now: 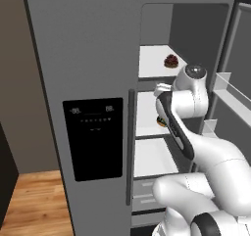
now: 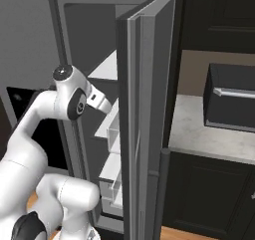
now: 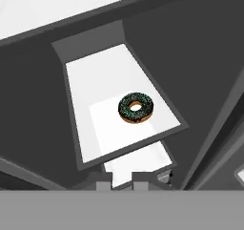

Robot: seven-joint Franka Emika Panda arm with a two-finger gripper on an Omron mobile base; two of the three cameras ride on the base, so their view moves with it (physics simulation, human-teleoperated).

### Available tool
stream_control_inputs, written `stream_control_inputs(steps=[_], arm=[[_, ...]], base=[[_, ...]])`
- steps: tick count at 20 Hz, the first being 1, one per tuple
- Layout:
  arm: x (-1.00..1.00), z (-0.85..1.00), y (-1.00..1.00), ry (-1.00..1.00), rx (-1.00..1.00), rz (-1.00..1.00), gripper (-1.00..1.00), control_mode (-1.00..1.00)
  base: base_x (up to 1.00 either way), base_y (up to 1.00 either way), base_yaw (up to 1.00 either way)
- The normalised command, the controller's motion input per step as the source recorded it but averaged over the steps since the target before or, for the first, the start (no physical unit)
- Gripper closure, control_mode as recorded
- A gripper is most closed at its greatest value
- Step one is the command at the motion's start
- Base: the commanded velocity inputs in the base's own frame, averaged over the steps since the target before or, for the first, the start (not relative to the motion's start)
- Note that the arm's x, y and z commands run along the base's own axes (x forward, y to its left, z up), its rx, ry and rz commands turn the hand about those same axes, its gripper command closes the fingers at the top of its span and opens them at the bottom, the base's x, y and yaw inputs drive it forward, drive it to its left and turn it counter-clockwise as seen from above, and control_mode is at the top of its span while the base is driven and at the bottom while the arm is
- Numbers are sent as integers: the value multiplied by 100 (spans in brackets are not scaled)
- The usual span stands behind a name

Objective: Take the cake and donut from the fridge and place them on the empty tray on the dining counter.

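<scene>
Fridge (image 1: 88, 59), right door swung open: cake (image 1: 171, 60) on upper white shelf near its 3 o'clock edge; donut (image 3: 136, 108) lying free mid-shelf below, bare shelf all round; end effector state cannot be told.

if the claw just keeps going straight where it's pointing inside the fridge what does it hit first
Most likely the white fridge shelf or the chocolate-iced speckled ring donut lying on it, near the hand view's centre. Nothing stands between, though depth is hard to judge.
</scene>
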Motion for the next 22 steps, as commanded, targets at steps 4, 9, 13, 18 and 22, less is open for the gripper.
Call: stream_control_inputs(steps=[4, 9, 13, 18, 22], arm=[[11, 47, -11, 0, 2, 0, -100, -100], [0, 51, -4, 1, 0, -1, -100, -100], [0, 47, -6, 6, -4, -4, -100, -100], [0, 11, -23, 0, -7, -1, -100, -100], [1, 0, -41, -5, -3, 0, -100, -100]], base=[[0, 0, 0], [0, 0, 0], [0, 0, 0], [0, 0, 0], [0, 0, 0]])
